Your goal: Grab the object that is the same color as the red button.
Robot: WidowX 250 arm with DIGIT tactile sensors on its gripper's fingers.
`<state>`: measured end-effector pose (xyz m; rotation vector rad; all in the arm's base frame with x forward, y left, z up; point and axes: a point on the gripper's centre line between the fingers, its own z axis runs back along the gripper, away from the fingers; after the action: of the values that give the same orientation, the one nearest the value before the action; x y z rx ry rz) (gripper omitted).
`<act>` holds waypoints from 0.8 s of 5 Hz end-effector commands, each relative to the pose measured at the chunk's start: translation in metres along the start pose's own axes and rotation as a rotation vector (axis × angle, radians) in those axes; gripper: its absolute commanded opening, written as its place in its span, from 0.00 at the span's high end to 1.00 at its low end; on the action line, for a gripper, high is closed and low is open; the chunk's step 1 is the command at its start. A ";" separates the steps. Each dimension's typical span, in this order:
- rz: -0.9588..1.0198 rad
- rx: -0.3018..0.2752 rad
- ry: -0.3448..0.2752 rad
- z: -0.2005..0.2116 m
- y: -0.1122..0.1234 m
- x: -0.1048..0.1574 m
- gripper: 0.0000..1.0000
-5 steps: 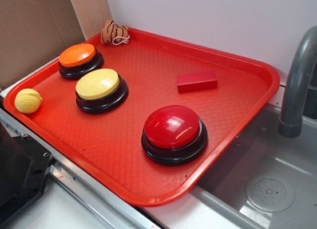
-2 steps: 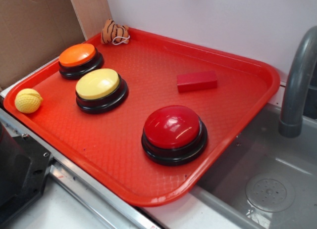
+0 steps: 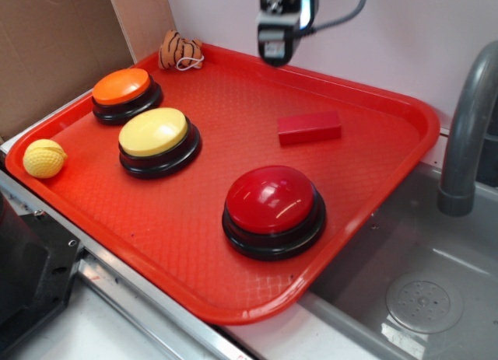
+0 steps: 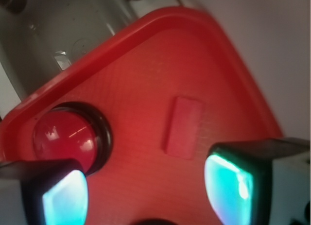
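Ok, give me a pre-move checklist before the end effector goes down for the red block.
1. Target found: block lies flat on the tray, matching the red button. Ok.
2. Block apart from the button and other items. Ok.
3. End effector empty, fingers spread in the wrist view. Ok.
4. End effector over the block: it hangs roughly above the block. Ok.
5. Fingers set across the block's narrow side. Ok.
6. Descent path free of obstacles. Ok.

Your exterior view is bright and evenly lit, with glare on the red button (image 3: 272, 198). Your wrist view is dim, soft and blurry, fingertips (image 4: 228, 186) glowing teal.
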<state>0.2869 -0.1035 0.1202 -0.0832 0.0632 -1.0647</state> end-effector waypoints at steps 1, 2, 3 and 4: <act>0.062 -0.010 -0.009 -0.026 -0.008 0.009 0.00; 0.246 -0.002 0.010 -0.035 0.000 0.012 0.00; 0.421 -0.001 0.008 -0.034 0.002 0.008 0.00; 0.505 -0.019 -0.033 -0.030 0.006 0.002 0.00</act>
<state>0.2952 -0.0889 0.0691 -0.0953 0.1473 -0.5629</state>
